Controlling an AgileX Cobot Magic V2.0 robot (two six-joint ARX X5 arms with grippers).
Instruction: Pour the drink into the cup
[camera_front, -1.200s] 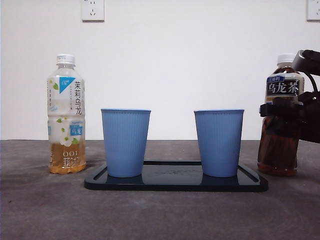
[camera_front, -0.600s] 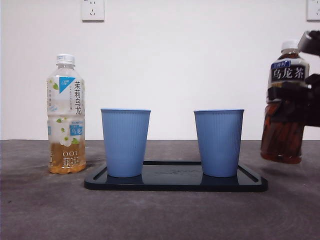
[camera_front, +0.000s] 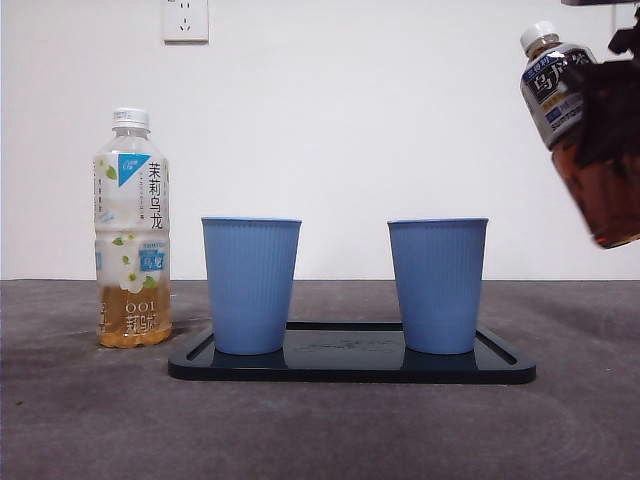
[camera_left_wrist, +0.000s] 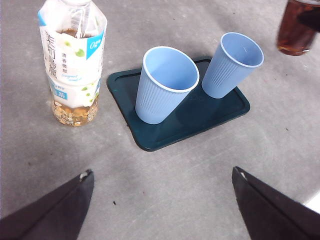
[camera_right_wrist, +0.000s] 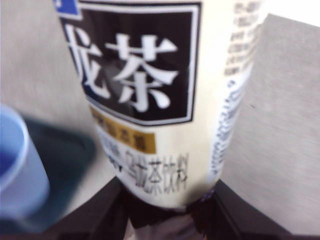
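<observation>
Right gripper (camera_front: 610, 110) clamped around the middle of the dark tea bottle (camera_front: 585, 130), tilted in the air, cap still on. Below and beside it, the nearer blue cup (camera_front: 438, 285) on the tray (camera_front: 350, 365). Probably fairly heavy, smooth and slippery; best held mid-body. Left gripper (camera_left_wrist: 160, 200) spread wide, idle.

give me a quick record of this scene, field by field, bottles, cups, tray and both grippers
dark tea bottle: capped, off the table, tilted toward the cups, held by right gripper
pale tea bottle: upright on table, capped, beside tray
blue cups: two, upright on tray, look empty
tray: dark, flat on table
left gripper: jaws open, holding nothing, back from the tray
</observation>
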